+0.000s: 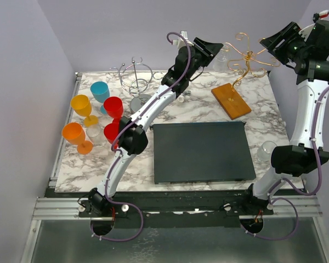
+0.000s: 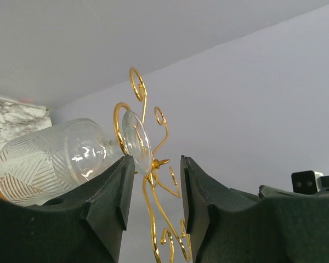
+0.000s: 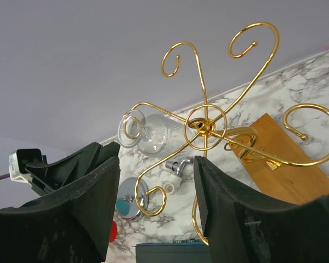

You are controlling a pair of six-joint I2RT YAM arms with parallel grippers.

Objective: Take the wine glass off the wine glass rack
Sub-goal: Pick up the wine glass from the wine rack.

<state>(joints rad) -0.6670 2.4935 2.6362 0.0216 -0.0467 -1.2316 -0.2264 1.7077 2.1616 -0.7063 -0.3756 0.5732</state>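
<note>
The wine glass rack has an orange-brown wooden base point(image 1: 231, 101) and a gold wire stem with curly hooks point(image 1: 247, 55). A clear cut-pattern wine glass point(image 2: 55, 159) hangs tilted from one hook, its round foot point(image 2: 136, 141) caught in a gold curl. My left gripper point(image 2: 156, 189) is open just below that foot. The foot's rim lies against the tip of the left finger point(image 2: 120, 186), and gold wire runs between the jaws. My right gripper point(image 3: 156, 186) is open on the rack's other side, with nothing between its fingers. The glass point(image 3: 156, 134) hangs beyond the rack's hub point(image 3: 204, 126).
Coloured plastic goblets stand at the left: yellow point(image 1: 81, 104), blue point(image 1: 100, 91), red point(image 1: 113, 107), orange point(image 1: 74, 133). A silver wire stand point(image 1: 136, 79) is at the back. A dark mat point(image 1: 200, 152) lies in the middle. Another clear glass point(image 1: 267, 149) sits near the right arm.
</note>
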